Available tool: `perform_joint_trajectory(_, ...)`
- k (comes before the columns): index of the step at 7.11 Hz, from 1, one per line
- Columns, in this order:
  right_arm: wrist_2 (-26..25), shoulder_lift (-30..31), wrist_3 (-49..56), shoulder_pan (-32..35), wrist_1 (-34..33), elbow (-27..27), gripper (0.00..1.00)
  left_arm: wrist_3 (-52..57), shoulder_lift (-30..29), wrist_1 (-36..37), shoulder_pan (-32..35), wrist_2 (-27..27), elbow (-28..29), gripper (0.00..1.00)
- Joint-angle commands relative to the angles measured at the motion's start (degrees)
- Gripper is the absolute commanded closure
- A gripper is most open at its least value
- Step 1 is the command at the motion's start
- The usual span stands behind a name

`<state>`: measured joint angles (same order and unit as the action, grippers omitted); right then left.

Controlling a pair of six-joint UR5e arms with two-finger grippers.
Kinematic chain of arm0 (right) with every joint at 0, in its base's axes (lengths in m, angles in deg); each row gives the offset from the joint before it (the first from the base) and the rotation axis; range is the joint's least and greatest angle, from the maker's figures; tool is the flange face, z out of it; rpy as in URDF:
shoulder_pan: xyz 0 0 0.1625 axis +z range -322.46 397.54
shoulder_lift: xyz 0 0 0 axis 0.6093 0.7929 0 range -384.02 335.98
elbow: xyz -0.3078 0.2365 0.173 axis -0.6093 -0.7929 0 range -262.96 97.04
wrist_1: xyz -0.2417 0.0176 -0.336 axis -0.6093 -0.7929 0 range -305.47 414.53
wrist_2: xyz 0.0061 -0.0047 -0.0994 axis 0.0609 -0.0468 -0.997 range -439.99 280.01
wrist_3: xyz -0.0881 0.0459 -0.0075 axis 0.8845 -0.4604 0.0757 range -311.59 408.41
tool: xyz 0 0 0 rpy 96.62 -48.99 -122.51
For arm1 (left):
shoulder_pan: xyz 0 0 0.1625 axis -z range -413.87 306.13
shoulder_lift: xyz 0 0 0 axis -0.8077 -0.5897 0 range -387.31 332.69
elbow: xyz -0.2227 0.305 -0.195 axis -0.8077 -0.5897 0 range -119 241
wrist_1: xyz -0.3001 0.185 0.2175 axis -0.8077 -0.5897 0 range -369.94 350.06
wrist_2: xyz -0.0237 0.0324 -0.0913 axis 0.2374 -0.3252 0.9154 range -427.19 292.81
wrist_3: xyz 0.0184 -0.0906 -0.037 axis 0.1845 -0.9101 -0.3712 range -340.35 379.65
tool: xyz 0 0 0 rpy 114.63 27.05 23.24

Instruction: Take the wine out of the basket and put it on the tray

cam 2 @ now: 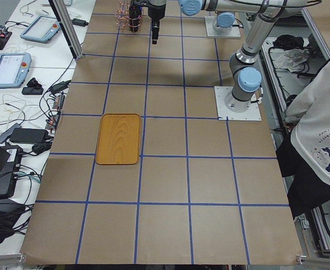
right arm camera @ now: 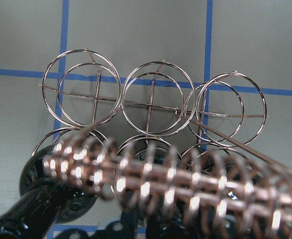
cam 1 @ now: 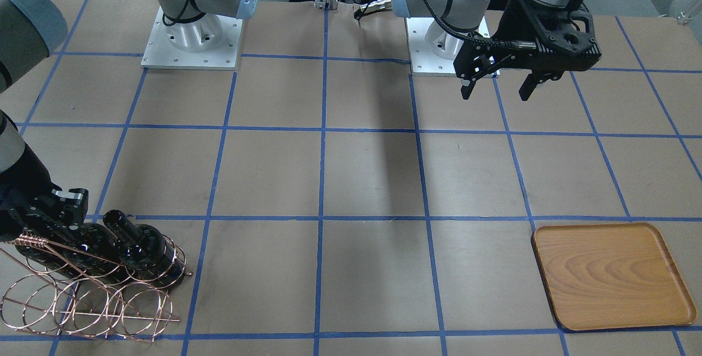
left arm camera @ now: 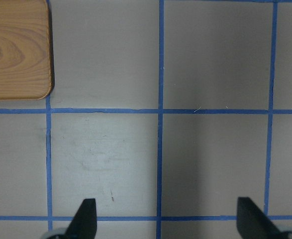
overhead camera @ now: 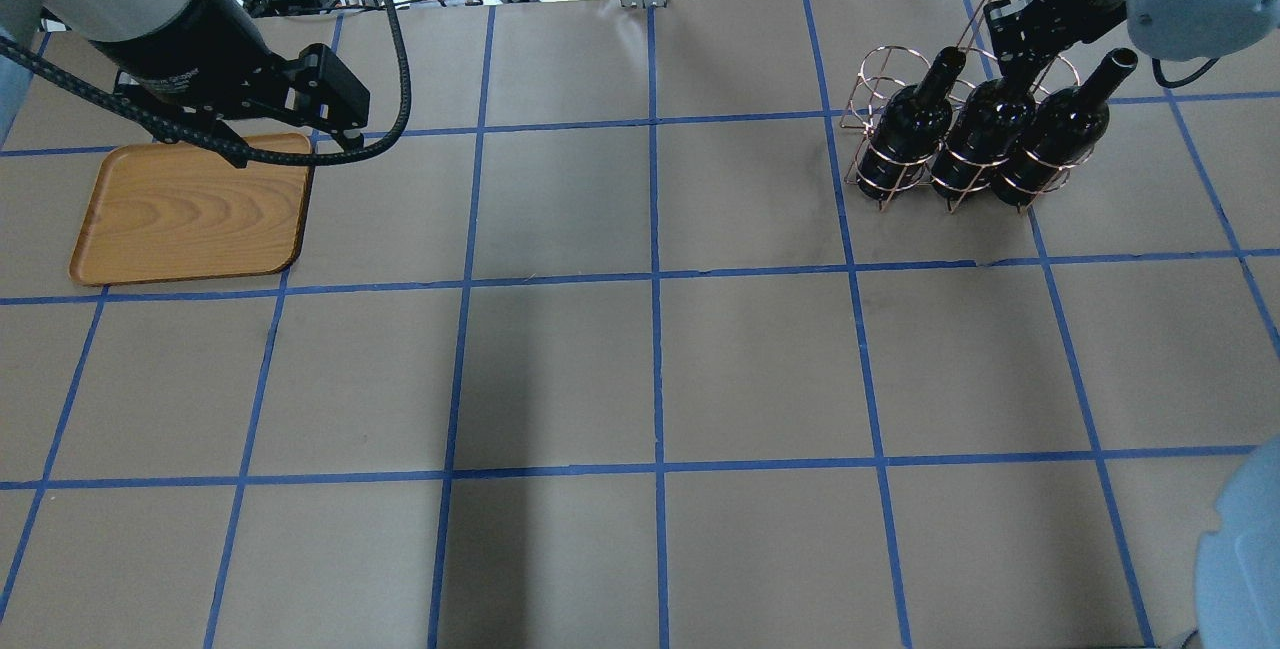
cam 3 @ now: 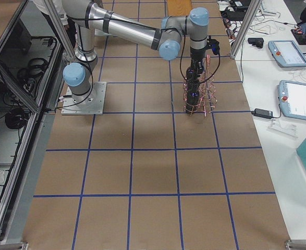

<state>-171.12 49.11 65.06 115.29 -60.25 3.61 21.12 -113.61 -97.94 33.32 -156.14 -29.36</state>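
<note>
Three black wine bottles stand in the copper wire basket (overhead camera: 880,79) at the far right: a left one (overhead camera: 903,125), a middle one (overhead camera: 985,134) and a right one (overhead camera: 1052,137). My right gripper (overhead camera: 1018,54) is down over the middle bottle's neck, beside the basket's twisted handle (right arm camera: 185,184). Its fingers are hidden, so I cannot tell whether they grip. In the front view the right gripper (cam 1: 64,218) sits over the bottles (cam 1: 140,243). The wooden tray (overhead camera: 190,209) lies empty at the far left. My left gripper (cam 1: 496,91) hangs open and empty above the table near the tray's corner (left arm camera: 21,50).
The table is brown paper with a blue tape grid. The basket's back row of rings (right arm camera: 155,99) holds no bottles. Tablets and cables lie on a side bench (cam 2: 18,62) beyond the table's far edge. A person (cam 2: 322,129) stands by the robot's side.
</note>
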Motion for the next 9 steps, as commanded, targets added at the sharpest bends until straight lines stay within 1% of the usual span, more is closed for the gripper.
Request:
perform_joint_trajectory(1, -0.1, 0.0, -0.04, 0.03, 0.0, 0.26, 0.31, -0.07, 0.0, 0.02, 0.0, 0.0, 0.0, 0.0)
perform_joint_trajectory(2, -0.1, 0.0, -0.04, -0.06, 0.0, 0.35, 0.33, -0.07, -0.09, 0.02, 0.0, 0.0, 0.0, 0.0)
perform_joint_trajectory(3, -0.1, 0.0, -0.04, 0.03, -0.09, 0.35, 0.38, 0.02, -0.01, 0.02, 0.0, 0.0, 0.0, 0.0)
perform_joint_trajectory(5, 0.25, -0.27, 0.05, 0.03, -0.09, 0.27, 0.67, -0.07, -0.09, 0.02, 0.0, 0.0, 0.0, 0.0)
perform_joint_trajectory(6, 0.34, -0.27, -0.03, -0.06, -0.26, 0.18, 0.72, -0.07, -0.01, 0.02, 0.0, 0.0, 0.0, 0.0)
perform_joint_trajectory(7, 0.25, -0.27, -0.04, 0.03, -0.53, 0.0, 0.73, 0.02, -0.01, 0.02, 0.0, 0.0, 0.0, 0.0)
perform_joint_trajectory(8, 0.25, -0.27, 0.05, -0.06, -0.62, 0.0, 0.72, -0.07, -0.09, 0.02, 0.0, 0.0, 0.0, 0.0)
perform_joint_trajectory(9, 0.34, -0.27, 0.05, -0.06, -0.53, -0.17, 0.86, -0.07, -0.01, 0.02, 0.0, 0.0, 0.0, 0.0)
